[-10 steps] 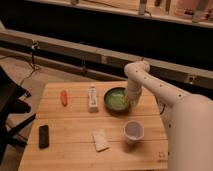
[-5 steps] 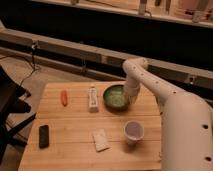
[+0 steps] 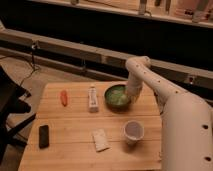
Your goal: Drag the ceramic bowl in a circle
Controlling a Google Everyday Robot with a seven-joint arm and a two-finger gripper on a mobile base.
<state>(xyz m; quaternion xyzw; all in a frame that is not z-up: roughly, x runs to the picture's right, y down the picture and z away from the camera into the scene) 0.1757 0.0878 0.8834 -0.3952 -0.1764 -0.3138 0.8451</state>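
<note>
The ceramic bowl (image 3: 116, 96), dark green outside and light speckled green inside, sits on the wooden table (image 3: 75, 125) at the back, right of centre. My white arm reaches in from the right and bends down over it. My gripper (image 3: 131, 96) is at the bowl's right rim, touching or gripping it. The translucent white cup (image 3: 133, 132) stands upright in front of the bowl, apart from it.
A white tube-like object (image 3: 92, 97) lies just left of the bowl. An orange-red item (image 3: 63, 97) lies farther left. A black phone-like object (image 3: 44, 136) lies at front left. A white packet (image 3: 100, 139) lies at front centre. A dark chair (image 3: 10, 110) stands left of the table.
The bowl and gripper have shifted slightly toward the table's back edge. The arm's elbow has risen slightly. The other objects have not moved.
</note>
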